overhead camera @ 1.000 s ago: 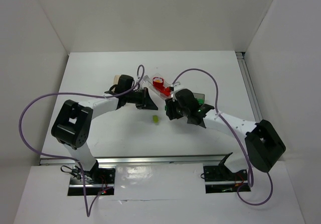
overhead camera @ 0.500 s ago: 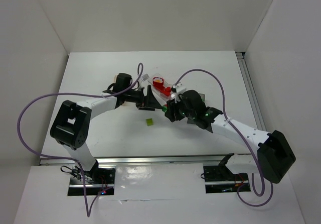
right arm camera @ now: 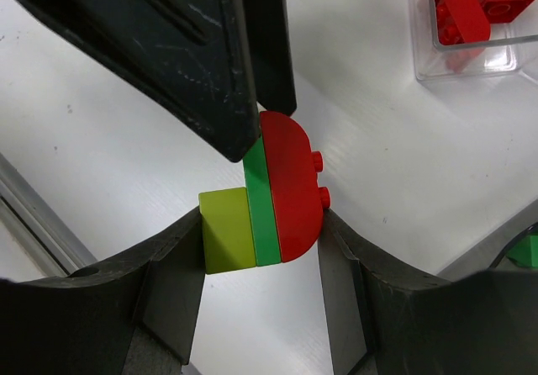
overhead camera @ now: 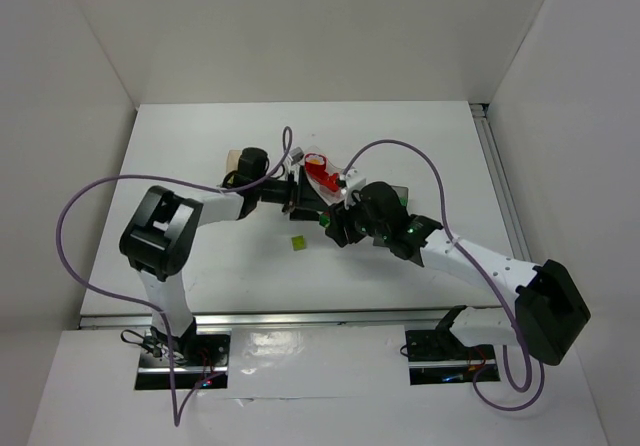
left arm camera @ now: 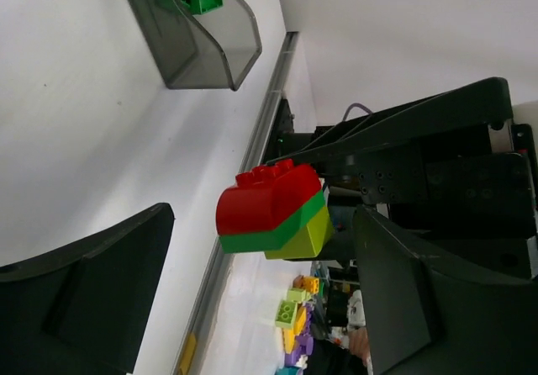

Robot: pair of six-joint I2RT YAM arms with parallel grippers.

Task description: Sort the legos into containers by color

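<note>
Hanging clamped in the right gripper (right arm camera: 262, 224), the stack of red, green and yellow-green plastic studded bricks (right arm camera: 267, 192) runs 3 to 9 o'clock in its wrist view — red at 3 — while the left gripper (left arm camera: 265, 224), wide open and empty, brackets it from 12.

The stacked legos (right arm camera: 269, 194) are smooth, glossy plastic in red, green and yellow-green, with soft highlights on the curved red face. The fingers (right arm camera: 109, 308) of the right gripper (right arm camera: 262, 224) are matt dark plastic. One finger (right arm camera: 168, 47) of the left gripper (left arm camera: 262, 215) is black and scuffed with fine pale scratches. The clear tub (right arm camera: 462, 55) is glossy see-through plastic and the grey tub (left arm camera: 210, 47) is smoky translucent plastic. The table (right arm camera: 395, 165) is white, smooth and faintly shiny. The rail (overhead camera: 497, 181) along the bench's right edge looks like bare metal, though it is small in view.
</note>
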